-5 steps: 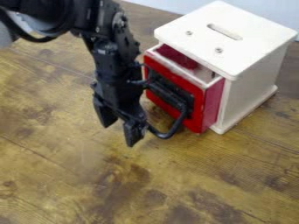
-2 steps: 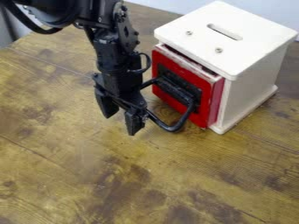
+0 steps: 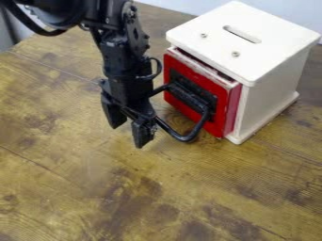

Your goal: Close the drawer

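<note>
The drawer (image 3: pixel 201 90) in the middle of the frame is bright red, with a black bracket (image 3: pixel 186 94) and a black wire handle (image 3: pixel 184 120) on its front. The box (image 3: pixel 251 56) around it, at the upper right, is creamy white with pale wood edges. The arm (image 3: pixel 116 56) and gripper (image 3: pixel 130 126) at the upper left are black, and the table (image 3: pixel 75 188) is brown wood with dark streaks and worn yellowish patches.
</note>
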### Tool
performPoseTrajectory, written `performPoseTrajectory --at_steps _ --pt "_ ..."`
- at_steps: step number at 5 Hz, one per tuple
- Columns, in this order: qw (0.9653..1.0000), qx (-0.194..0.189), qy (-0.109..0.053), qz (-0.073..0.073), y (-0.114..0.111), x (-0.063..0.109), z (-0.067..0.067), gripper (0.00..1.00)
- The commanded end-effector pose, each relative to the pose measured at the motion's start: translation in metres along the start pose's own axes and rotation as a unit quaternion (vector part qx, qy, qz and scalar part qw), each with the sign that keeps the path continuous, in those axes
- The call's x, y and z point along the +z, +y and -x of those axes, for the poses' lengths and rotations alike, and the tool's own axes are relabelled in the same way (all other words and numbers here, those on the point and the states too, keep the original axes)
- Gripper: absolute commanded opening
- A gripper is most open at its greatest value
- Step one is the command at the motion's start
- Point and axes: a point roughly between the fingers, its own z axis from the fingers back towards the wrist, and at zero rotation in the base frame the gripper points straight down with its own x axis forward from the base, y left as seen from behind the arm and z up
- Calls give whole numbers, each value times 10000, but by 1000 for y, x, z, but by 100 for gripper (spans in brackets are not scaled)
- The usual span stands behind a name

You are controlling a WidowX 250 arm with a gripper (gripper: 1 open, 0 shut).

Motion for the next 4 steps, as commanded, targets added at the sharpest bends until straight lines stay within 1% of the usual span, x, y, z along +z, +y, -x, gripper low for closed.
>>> performPoseTrajectory --at_steps 1,2,3,4 --pt "9974 -233 -630 -266 4 40 -16 100" --pt "9969 -372 -655 -225 3 41 -15 100" --pt "9969 -499 -598 -139 3 43 -13 100" --pt "9975 -465 -514 -119 11 46 -11 100"
